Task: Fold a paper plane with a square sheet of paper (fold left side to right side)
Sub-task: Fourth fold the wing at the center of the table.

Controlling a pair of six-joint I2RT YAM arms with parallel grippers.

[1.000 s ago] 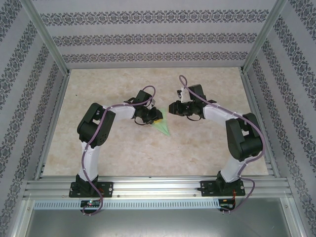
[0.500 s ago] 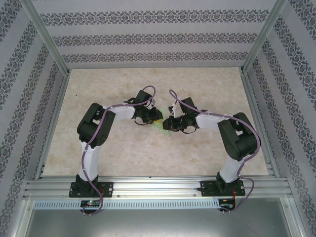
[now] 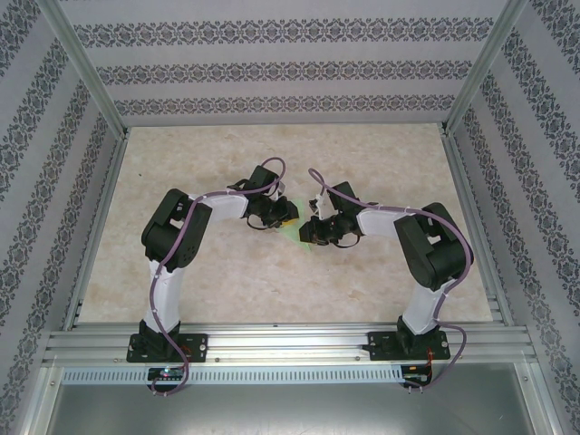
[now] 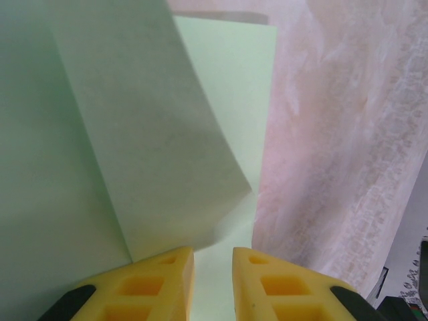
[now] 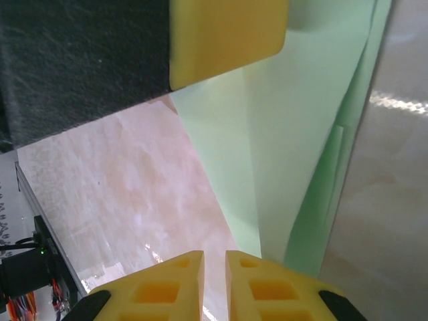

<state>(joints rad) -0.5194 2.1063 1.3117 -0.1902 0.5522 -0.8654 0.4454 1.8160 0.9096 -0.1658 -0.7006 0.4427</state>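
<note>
the pale mint-green folded sheet of paper (image 3: 297, 232) lies mid-table on the beige marbled table top (image 3: 208, 154), between the 2 grippers. the left gripper (image 3: 283, 216) is at its upper left edge. its yellow fingers (image 4: 160, 281) stand a narrow gap apart with green paper showing in the gap; whether they pinch it i cannot tell. a shaded flap (image 4: 154, 147) curls up beyond them. the right gripper (image 3: 314, 232) is at the sheet's right side, its fingers (image 5: 274, 287) a slit apart with nothing between. judged step: the left-to-right fold. next, the flap needs carrying across to the right edge, aligning, then pressing flat along the crease.
</note>
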